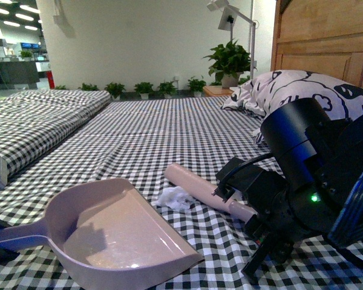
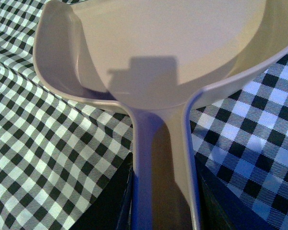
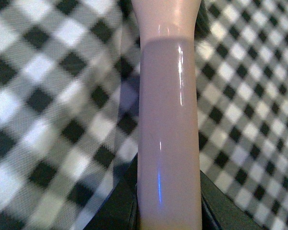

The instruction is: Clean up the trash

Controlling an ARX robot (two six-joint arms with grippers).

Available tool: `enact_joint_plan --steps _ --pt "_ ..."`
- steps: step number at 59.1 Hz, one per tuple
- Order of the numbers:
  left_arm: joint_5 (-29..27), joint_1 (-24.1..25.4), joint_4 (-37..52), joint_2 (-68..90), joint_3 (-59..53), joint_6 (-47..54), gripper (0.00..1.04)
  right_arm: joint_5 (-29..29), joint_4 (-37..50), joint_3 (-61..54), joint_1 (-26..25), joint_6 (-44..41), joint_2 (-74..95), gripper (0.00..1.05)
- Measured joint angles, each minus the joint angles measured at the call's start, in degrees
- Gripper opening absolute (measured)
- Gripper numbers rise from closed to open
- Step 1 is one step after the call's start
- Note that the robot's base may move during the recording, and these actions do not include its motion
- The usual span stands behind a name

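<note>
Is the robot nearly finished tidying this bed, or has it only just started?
Midway, I would say. Both tools look picked up: the left gripper holds the pink plastic dustpan by its handle, the right gripper holds the pink brush handle. In hand: the brush end sits beside the small crumpled white tissue wad. Left: the wad still lies on the black-and-white checked sheet, outside the empty pan.

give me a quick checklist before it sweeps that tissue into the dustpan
1. Left gripper clamped on the pink plastic dustpan's handle: ok.
2. Right gripper clamped on the pink cylindrical brush handle: ok.
3. Crumpled white tissue wad lying on the checkered cloth between brush and pan: ok.
4. Dustpan lip flat on the cloth: cannot tell.
5. Brush touching the tissue: cannot tell.
6. Dustpan empty: ok.
</note>
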Motion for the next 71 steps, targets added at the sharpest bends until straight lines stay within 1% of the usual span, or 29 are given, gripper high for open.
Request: enact_joint_plan --steps 1,3,4,6,7,9,10,12,13,14,16,18,21,24,30,41,43,46,50,57,63,66,71 --pt "0.00 0.00 0.00 0.00 0.00 0.00 0.29 -2.51 -1.90 -0.20 0.20 0.61 -1.11 0.20" --pt "0.00 0.00 0.00 0.00 0.00 0.00 0.29 -5.09 -3.78 -0.42 0.46 1.09 -2.29 0.20" --pt "0.00 0.00 0.00 0.00 0.00 0.00 0.29 -8.07 -5.77 -0.72 0.79 1.40 -3.52 0.20" --pt "0.00 0.00 0.00 0.00 0.00 0.00 0.29 -11.23 -7.87 -1.07 1.11 1.68 -4.83 0.20" --pt "0.00 0.00 0.00 0.00 0.00 0.00 0.29 -14.62 -10.08 -1.49 1.49 1.90 -6.19 0.20" --pt "0.00 0.00 0.00 0.00 0.00 0.00 0.29 -18.36 -12.31 -1.95 1.81 1.92 -7.61 0.20" --pt "0.00 0.00 0.00 0.00 0.00 0.00 0.29 -22.23 -14.62 -2.45 2.16 1.90 -9.05 0.20" --pt "0.00 0.00 0.00 0.00 0.00 0.00 0.29 -25.24 -16.85 -2.89 2.40 1.86 -10.54 0.20" --pt "0.00 0.00 0.00 0.00 0.00 0.00 0.29 -29.00 -19.08 -3.23 2.69 1.86 -11.96 0.19" --pt "0.00 0.00 0.00 0.00 0.00 0.04 0.29 -31.39 -19.98 -3.37 2.75 1.86 -12.61 0.19" --pt "0.00 0.00 0.00 0.00 -0.02 0.15 0.29 -35.36 -21.66 -3.89 2.89 1.99 -14.38 0.19" --pt "0.00 0.00 0.00 0.00 -0.07 0.22 0.29 -36.37 -21.62 -4.02 2.82 2.14 -15.32 0.19" --pt "0.00 0.00 0.00 0.00 -0.07 0.17 0.29 -36.26 -20.24 -4.04 2.21 2.25 -16.79 0.19" --pt "0.00 0.00 0.00 0.00 -0.07 0.17 0.29 -34.71 -18.23 -4.09 1.11 2.25 -17.53 0.19" --pt "0.00 0.00 0.00 0.00 -0.07 0.17 0.29 -29.88 -13.09 -4.70 -1.81 3.76 -17.29 0.19" --pt "0.00 0.00 0.00 0.00 -0.07 0.17 0.29 -18.08 -2.75 -5.57 -7.78 9.20 -15.15 0.19" --pt "-0.26 -0.07 0.87 -0.02 -0.42 -0.28 0.29 -16.44 -1.51 -5.55 -8.72 10.36 -15.04 0.19" --pt "-2.23 -0.11 8.15 -0.59 -3.32 -3.08 0.29 -15.43 -0.37 -5.51 -9.97 12.13 -15.04 0.19" --pt "-5.14 -0.26 18.10 -0.81 -6.10 -8.76 0.29 -15.37 0.59 -5.51 -11.80 14.40 -15.19 0.19" --pt "-9.73 -0.04 27.91 -1.31 -6.60 -20.41 0.29 -17.07 1.22 -5.70 -15.67 19.50 -17.05 0.19" --pt "-12.35 0.59 32.02 -3.37 -6.60 -30.38 0.29 -19.56 1.77 -7.28 -19.34 23.63 -21.27 0.19" --pt "-13.66 0.81 33.40 -4.37 -6.60 -34.80 0.29 -21.97 1.95 -8.41 -21.24 26.12 -24.44 0.19" --pt "-15.96 1.09 35.06 -6.16 -6.60 -39.52 0.29 -25.27 1.95 -9.84 -23.93 29.11 -29.20 0.19"
